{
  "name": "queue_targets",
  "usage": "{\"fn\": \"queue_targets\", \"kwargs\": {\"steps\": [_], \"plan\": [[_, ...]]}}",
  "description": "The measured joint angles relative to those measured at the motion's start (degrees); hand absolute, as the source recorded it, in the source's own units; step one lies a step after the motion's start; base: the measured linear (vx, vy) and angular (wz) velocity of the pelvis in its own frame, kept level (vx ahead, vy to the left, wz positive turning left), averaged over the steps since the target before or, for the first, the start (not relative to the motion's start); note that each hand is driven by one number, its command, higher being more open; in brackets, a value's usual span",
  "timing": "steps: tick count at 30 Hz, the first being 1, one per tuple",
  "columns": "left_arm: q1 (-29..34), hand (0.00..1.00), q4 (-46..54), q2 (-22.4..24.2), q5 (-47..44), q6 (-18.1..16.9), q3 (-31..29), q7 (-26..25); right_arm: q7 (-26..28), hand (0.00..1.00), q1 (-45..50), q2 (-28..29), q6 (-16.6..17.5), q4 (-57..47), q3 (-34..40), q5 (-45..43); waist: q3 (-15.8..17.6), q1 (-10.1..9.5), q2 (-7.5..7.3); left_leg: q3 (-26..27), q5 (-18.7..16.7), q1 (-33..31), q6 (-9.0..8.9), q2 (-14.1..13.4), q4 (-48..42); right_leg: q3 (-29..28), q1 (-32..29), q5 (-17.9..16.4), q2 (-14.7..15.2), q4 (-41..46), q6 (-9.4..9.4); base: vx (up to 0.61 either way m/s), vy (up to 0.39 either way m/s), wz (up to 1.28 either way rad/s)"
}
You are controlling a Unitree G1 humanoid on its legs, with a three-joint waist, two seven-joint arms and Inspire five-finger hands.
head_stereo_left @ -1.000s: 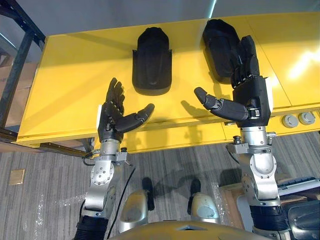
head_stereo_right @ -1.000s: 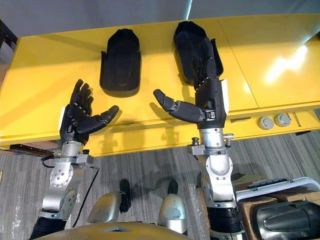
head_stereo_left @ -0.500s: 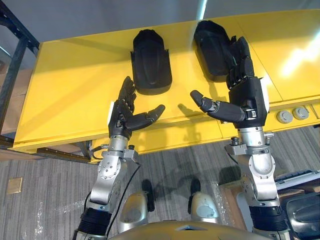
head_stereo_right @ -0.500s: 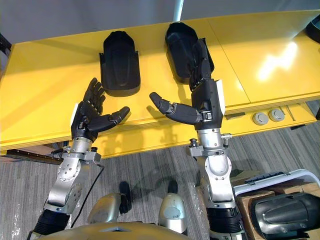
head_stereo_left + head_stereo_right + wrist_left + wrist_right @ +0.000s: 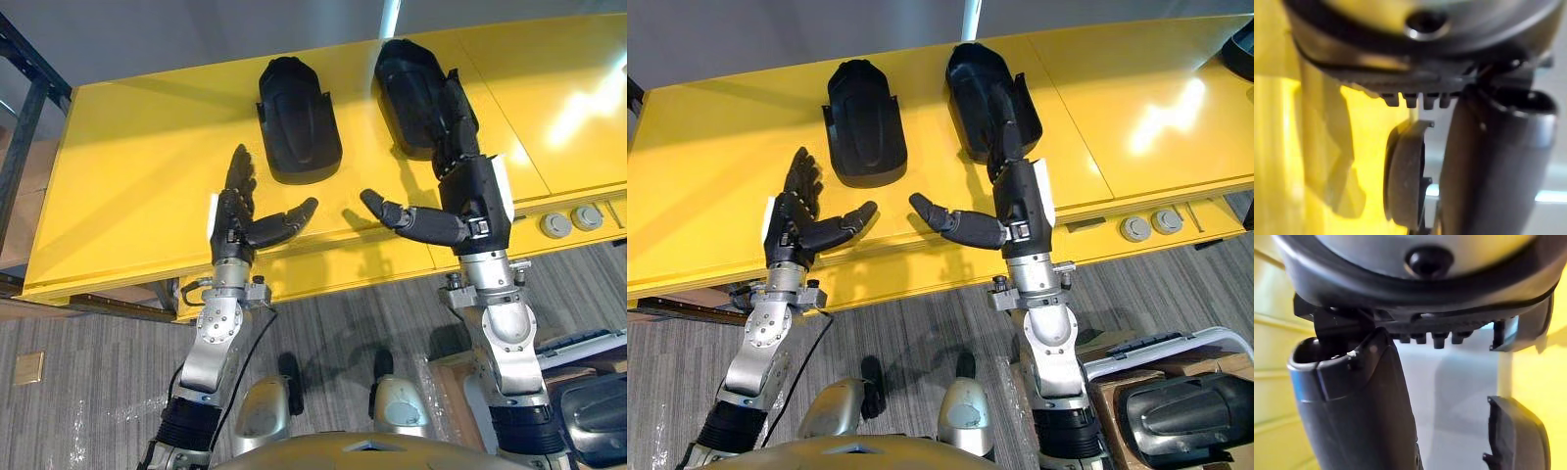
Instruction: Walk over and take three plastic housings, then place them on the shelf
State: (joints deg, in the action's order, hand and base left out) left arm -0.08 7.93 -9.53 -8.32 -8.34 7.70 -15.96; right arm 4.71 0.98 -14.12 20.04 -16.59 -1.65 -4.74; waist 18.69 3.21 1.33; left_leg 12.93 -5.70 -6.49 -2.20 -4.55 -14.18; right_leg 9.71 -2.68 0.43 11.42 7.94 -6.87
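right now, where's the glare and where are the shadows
Left eye view: glare whitens the yellow table at its right end; left hand and right hand throw soft shadows near its front edge. Left wrist view: a dark shadow on the yellow.

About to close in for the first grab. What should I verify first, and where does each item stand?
1. Open, empty left hand: ok.
2. Open, empty right hand: ok.
3. Both targets, the left housing and the right housing, lying on the yellow table: ok.
4. Fingers of the right hand over the right housing, contact: cannot tell.
5. Gap between the left hand and the left housing: ok, they are apart.
6. Third housing located: cannot tell.
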Motion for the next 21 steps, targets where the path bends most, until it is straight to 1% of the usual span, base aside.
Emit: {"fn": "queue_targets", "kwargs": {"steps": [5, 7, 8, 10, 11, 12, 13, 15, 16, 17, 18, 20, 21], "plan": [[1.6, 1.00, 0.2, 0.1, 0.2, 0.0, -4.2, -4.6, -0.8, 1.00, 0.6, -2.0, -1.5, 0.3, -2.3, 5.8, 0.0, -0.42, 0.00, -1.0, 0.7, 0.2, -0.15, 0.0, 0.9, 1.1, 0.6, 0.0, -0.1, -0.2, 0.01, 0.00, -0.013, 0.10], [3.9, 1.00, 1.9, 0.6, 0.1, -0.4, -5.4, -6.2, -2.7, 1.00, 0.8, -1.9, -1.8, 0.3, -3.5, 6.7, 0.0, -1.42, 0.00, -1.0, 0.9, 0.9, -0.30, 0.1, 1.5, 1.2, 1.1, 0.0, -0.2, -0.5, 0.03, 0.00, 0.000, 0.00], [4.4, 1.00, 2.5, 0.7, 0.1, -0.6, -5.6, -6.4, -3.3, 1.00, 0.8, -1.9, -1.8, 0.3, -3.7, 6.7, 0.0, -1.57, -0.01, -1.0, 0.9, 0.9, -0.37, 0.1, 1.6, 1.2, 1.2, 0.0, -0.2, -0.6, 0.03, 0.00, -0.005, 0.03], [7.2, 1.00, 5.8, 0.9, -0.3, -2.8, -6.5, -7.1, -7.4, 1.00, 0.9, -1.6, -1.8, 0.4, -4.7, 8.7, -0.1, -1.72, -0.12, -1.4, 0.9, 1.1, -0.66, 0.1, 2.0, 1.7, 1.6, 0.0, -0.2, -1.0, 0.05, 0.00, -0.005, 0.08], [7.9, 1.00, 6.7, 1.0, -0.5, -3.7, -6.7, -7.0, -8.5, 1.00, 1.1, -1.3, -1.8, 0.4, -4.8, 8.9, -0.1, -1.78, -0.17, -1.4, 0.9, 1.2, -0.69, 0.2, 2.2, 1.7, 1.7, 0.0, -0.2, -1.1, 0.05, 0.01, -0.006, 0.06], [9.2, 1.00, 9.1, 1.7, -1.4, -5.7, -7.0, -6.5, -10.8, 1.00, 1.2, -0.7, -1.8, 0.5, -4.9, 8.9, -0.2, -1.91, -0.25, -1.4, 1.1, 1.2, -0.72, 0.2, 2.5, 1.7, 1.7, 0.0, -0.2, -1.2, 0.05, 0.00, 0.000, 0.00], [9.8, 1.00, 10.4, 2.2, -2.2, -6.6, -7.0, -6.2, -11.9, 1.00, 1.3, -0.3, -1.8, 0.5, -4.8, 8.9, -0.2, -1.98, -0.28, -1.4, 1.1, 1.3, -0.73, 0.2, 2.6, 1.7, 1.8, 0.0, -0.3, -1.3, 0.05, 0.00, 0.000, 0.00], [11.1, 1.00, 14.2, 3.4, -4.7, -10.5, -6.7, -4.1, -14.5, 1.00, 2.3, 1.7, -1.8, 0.6, -4.3, 7.0, -0.6, -2.23, -0.41, -1.2, 1.4, 2.4, -0.76, 0.3, 3.6, 1.7, 2.6, 0.0, -0.3, -2.0, 0.05, 0.04, -0.009, -0.05], [11.6, 1.00, 15.3, 3.5, -5.2, -11.5, -6.6, -3.1, -14.6, 1.00, 3.0, 2.3, -1.8, 0.7, -4.3, 5.3, -1.4, -2.26, -0.47, -0.9, 1.4, 2.9, -0.82, 0.3, 4.2, 1.6, 2.9, 0.0, -0.4, -2.3, 0.06, 0.06, -0.014, -0.08], [12.0, 1.00, 15.9, 3.6, -5.7, -12.9, -6.2, -2.1, -14.9, 1.00, 4.1, 3.3, -1.7, 0.9, -4.2, 3.3, -3.1, -2.19, -0.54, -0.7, 1.7, 3.2, -0.74, 0.3, 4.9, 1.5, 3.0, 0.0, -0.5, -2.8, 0.06, 0.07, -0.013, -0.08], [11.9, 1.00, 16.3, 3.8, -6.6, -13.6, -5.9, -0.9, -15.1, 1.00, 4.6, 3.9, -1.7, 0.9, -3.9, 1.7, -4.1, -2.15, -0.63, -0.6, 1.9, 3.8, -0.65, 0.3, 5.6, 1.5, 3.4, 0.0, -0.5, -3.3, 0.06, 0.07, -0.011, -0.06], [11.8, 1.00, 17.2, 4.2, -7.8, -14.7, -5.3, 0.6, -15.4, 1.00, 4.9, 4.8, -1.7, 0.9, -2.8, 1.0, -4.4, -1.79, -0.64, -0.1, 2.0, 5.6, -0.73, 0.3, 6.5, 1.1, 4.5, 0.0, -0.6, -3.5, 0.06, 0.07, -0.004, -0.12], [11.8, 1.00, 17.5, 4.2, -8.4, -15.5, -5.0, 2.2, -16.0, 1.00, 5.0, 5.6, -1.7, 0.9, -1.7, 1.1, -5.0, -1.43, -0.71, 0.3, 2.1, 6.4, -0.76, 0.3, 6.8, 0.7, 5.0, 0.0, -0.7, -3.8, 0.06, 0.07, 0.006, -0.26]]}}
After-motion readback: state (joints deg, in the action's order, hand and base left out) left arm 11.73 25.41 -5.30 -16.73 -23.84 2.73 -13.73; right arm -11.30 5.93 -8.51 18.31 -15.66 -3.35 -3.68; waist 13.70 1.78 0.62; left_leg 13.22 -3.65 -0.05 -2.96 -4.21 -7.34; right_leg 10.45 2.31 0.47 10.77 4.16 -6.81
